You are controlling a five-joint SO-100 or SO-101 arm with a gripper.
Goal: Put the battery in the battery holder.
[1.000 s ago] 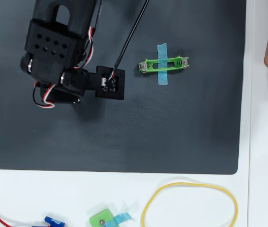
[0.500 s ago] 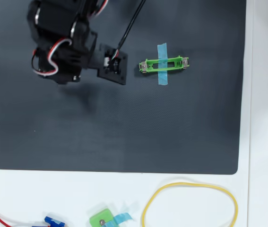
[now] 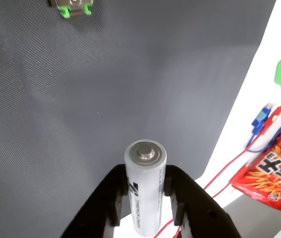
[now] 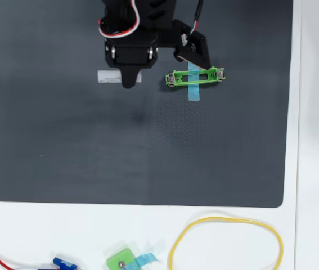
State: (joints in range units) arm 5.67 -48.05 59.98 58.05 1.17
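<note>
AA battery [image 3: 145, 191]: rigid, smooth, likely slippery cylinder; gripper [image 3: 145, 198] pinches it near one end, a sound hold. Battery holder [image 4: 196, 76] empty.

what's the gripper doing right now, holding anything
Gripper: closed on the battery, held between both fingers, clear of the battery holder.
</note>
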